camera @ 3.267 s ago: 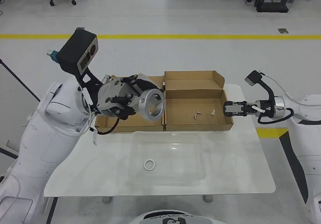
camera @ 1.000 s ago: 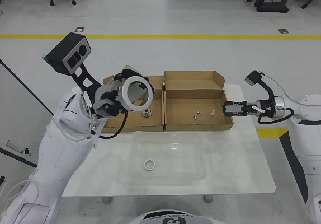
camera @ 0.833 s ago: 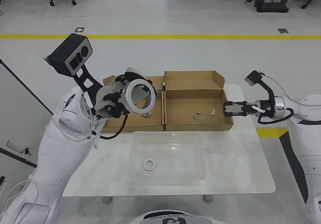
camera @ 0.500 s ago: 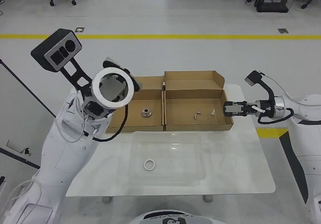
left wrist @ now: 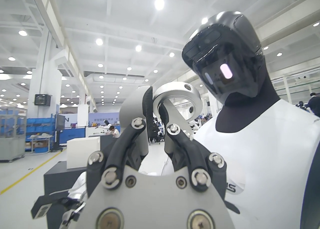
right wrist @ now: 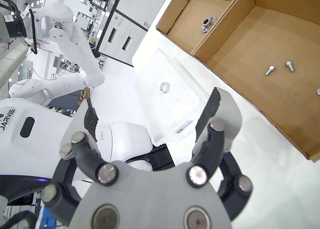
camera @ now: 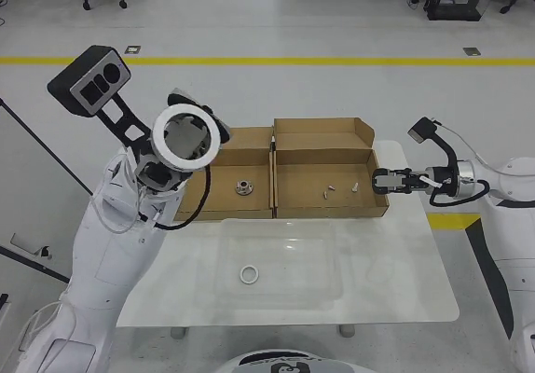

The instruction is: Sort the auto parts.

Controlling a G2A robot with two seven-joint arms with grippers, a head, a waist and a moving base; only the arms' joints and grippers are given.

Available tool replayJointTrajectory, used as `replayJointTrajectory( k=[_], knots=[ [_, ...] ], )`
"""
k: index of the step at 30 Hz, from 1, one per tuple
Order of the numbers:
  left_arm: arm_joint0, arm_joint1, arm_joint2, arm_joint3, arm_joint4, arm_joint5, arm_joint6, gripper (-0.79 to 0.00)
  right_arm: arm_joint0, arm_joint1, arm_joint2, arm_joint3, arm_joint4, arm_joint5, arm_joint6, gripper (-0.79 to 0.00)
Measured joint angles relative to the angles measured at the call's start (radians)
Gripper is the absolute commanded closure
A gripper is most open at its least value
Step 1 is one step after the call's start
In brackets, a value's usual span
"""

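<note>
My left gripper (left wrist: 155, 106) is shut on the rim of a large metal ring (left wrist: 178, 96), held high off the table with the ring (camera: 187, 140) facing up, left of the boxes. A small metal flange (camera: 243, 186) lies in the left cardboard box (camera: 213, 210). Three bolts (camera: 326, 194) (camera: 354, 187) lie in the right cardboard box (camera: 291, 207). A small white ring (camera: 248, 274) sits in the clear tray (camera: 328, 280). My right gripper (camera: 377, 180) stands open and empty at the right box's right wall; its wrist view shows the flange (right wrist: 207, 24), the bolts (right wrist: 270, 70) and the small ring (right wrist: 165, 87).
The two boxes stand side by side at the table's far edge, lids folded back. The clear tray takes up the table's middle. Bare white table (camera: 407, 280) lies to the right of the tray and in front of the right box.
The left arm has lifted the big ring up and to the left, away from above the left box, turning it to face up and uncovering the flange. The right arm has kept still.
</note>
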Motion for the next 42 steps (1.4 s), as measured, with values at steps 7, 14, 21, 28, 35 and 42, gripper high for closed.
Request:
replayJointTrajectory(
  k=[7,14,21,28,35,42],
  knots=[
    [0.001,0.003,0.001,0.018,0.051,0.000,-0.060,0.000,0.000,0.000,0.000,0.000,0.000,0.000,0.000,-0.785],
    [0.009,-0.008,0.012,-0.004,-0.045,0.000,0.011,0.000,0.000,0.000,0.000,0.000,0.000,0.000,0.000,-0.785],
    [0.013,-0.021,0.005,-0.015,-0.072,0.000,0.024,0.000,0.000,0.000,0.000,0.000,0.000,0.000,0.000,-0.785],
    [0.012,-0.021,0.005,-0.015,-0.071,0.000,0.023,0.000,0.000,0.000,0.000,0.000,0.000,0.000,0.000,-0.785],
    [0.032,-0.019,-0.030,0.003,-0.012,0.089,0.041,0.000,0.000,0.000,0.000,0.000,0.000,0.000,0.000,-0.785],
    [0.081,-0.009,-0.087,0.053,0.172,0.249,0.012,0.000,0.000,0.000,0.000,0.000,0.000,0.000,0.000,-0.785]
  ],
)
